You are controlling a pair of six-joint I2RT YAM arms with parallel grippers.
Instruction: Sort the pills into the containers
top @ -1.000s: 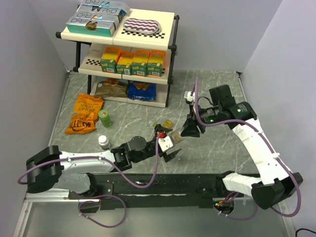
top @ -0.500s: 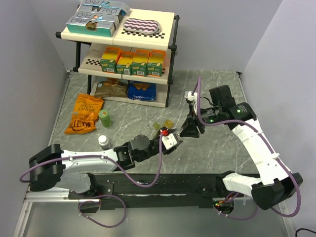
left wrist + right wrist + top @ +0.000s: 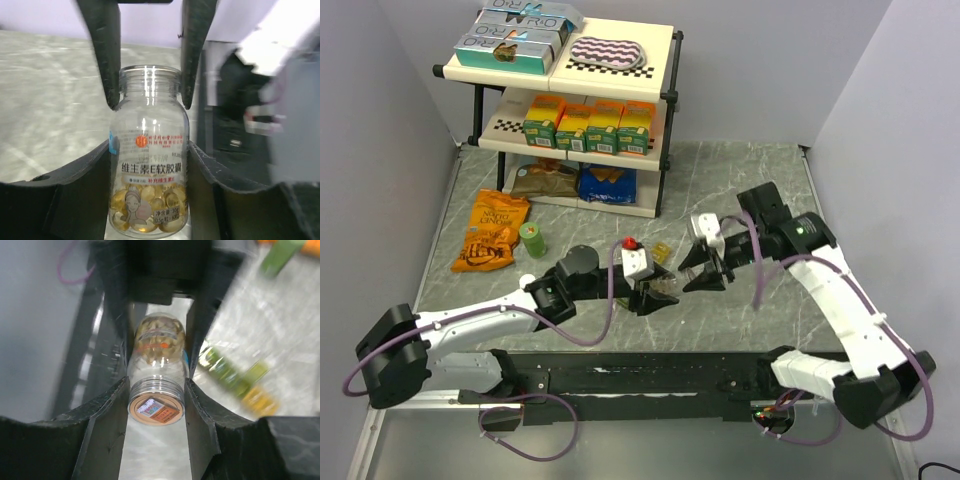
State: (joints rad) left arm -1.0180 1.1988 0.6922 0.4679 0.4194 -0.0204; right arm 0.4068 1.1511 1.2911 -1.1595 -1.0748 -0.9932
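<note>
The grey marbled table (image 3: 760,180) fills the overhead view. A three-tier shelf rack (image 3: 655,45) stands at its upper left, loaded with boxes and packets. An orange snack bag (image 3: 492,232) lies left of centre, and a small green bottle (image 3: 532,238) stands upright just beside it.

Both arms reach to the middle of the frame, where they hold one clear bottle (image 3: 148,165). The left gripper (image 3: 658,292) pinches the bottle's body from both sides. The right gripper (image 3: 695,275) is clamped on the bare threaded neck, a finger pressed against each side. The bottle carries a printed label with a drawn face. The pills (image 3: 147,200) are glossy amber softgels heaped in the end away from the neck.

The containers (image 3: 234,380) lie on the table near the bottle, at centre right in the right wrist view and apart from both grippers. They form a narrow translucent strip of small square compartments running diagonally. The strip shades from dark green at its upper-left end through lime to yellow at the lower right. Blur hides how the lids sit.
</note>
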